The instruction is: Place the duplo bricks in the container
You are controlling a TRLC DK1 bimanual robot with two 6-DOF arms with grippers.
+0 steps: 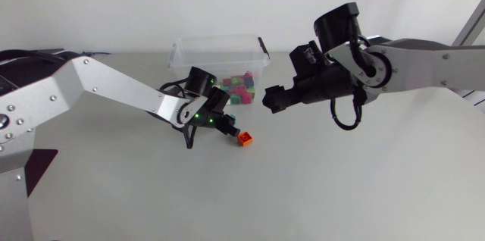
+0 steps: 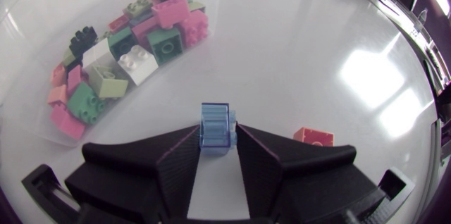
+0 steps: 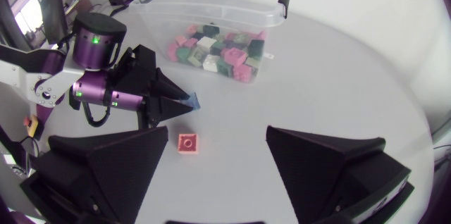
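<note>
Squarely between the left gripper's [image 2: 215, 139] fingers sat a translucent blue brick [image 2: 215, 120], pinched from both sides, near the clear container [image 1: 180, 57] of mixed bricks [image 2: 120, 55], red brick [image 2: 313, 136] on the table [image 1: 341, 188] just beside, right gripper [image 3: 217, 132] spread wide, holding nothing

From overhead the left fingers [image 1: 226, 125] hide part of the blue brick [image 2: 215, 127] (both wrist views show it); the left wrist view crops the container [image 2: 29, 41] to 1 corner.

No legible text (in any view)
</note>
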